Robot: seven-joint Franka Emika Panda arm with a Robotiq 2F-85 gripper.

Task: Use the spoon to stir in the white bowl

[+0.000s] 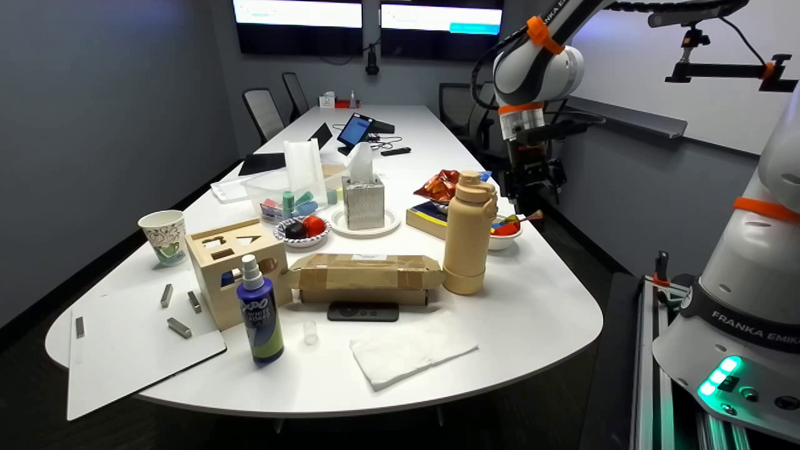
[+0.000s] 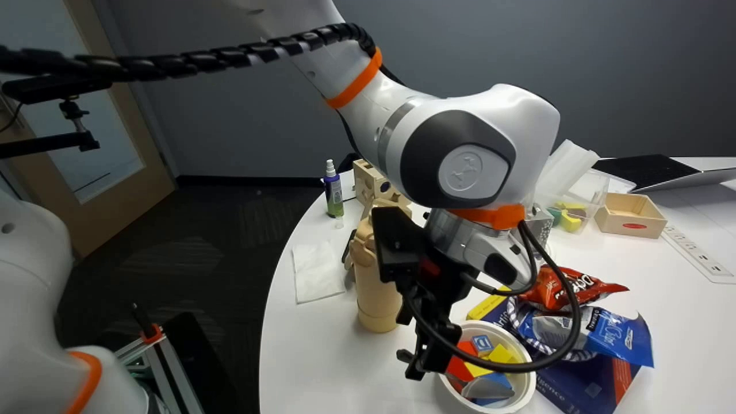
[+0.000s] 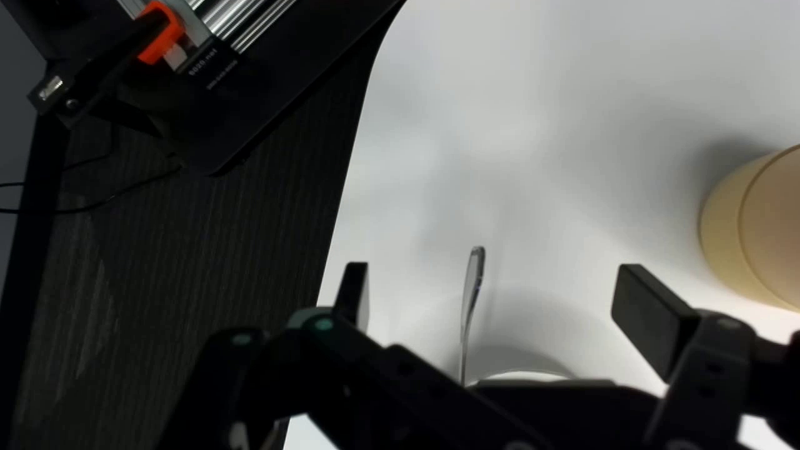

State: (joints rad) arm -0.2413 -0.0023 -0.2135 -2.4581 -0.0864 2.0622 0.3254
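The white bowl [image 1: 502,242] stands near the table edge beside the tan bottle; it holds red, yellow and blue blocks. It also shows in an exterior view [image 2: 525,384], and a sliver of its rim shows in the wrist view [image 3: 528,375]. The spoon [image 3: 472,294] leans in the bowl with its handle sticking out past the rim. Its handle also shows in an exterior view [image 1: 531,216], and its metal head lies on the blocks [image 2: 489,387]. My gripper [image 3: 500,303] is open above the bowl's edge. The handle lies between the fingers, apart from both.
The tall tan bottle [image 1: 467,244] stands close to the bowl; it also shows in the wrist view [image 3: 762,231]. A red snack bag [image 2: 566,290], a blue bag [image 2: 621,336] and a dark blue box [image 2: 592,376] lie on the bowl's other side.
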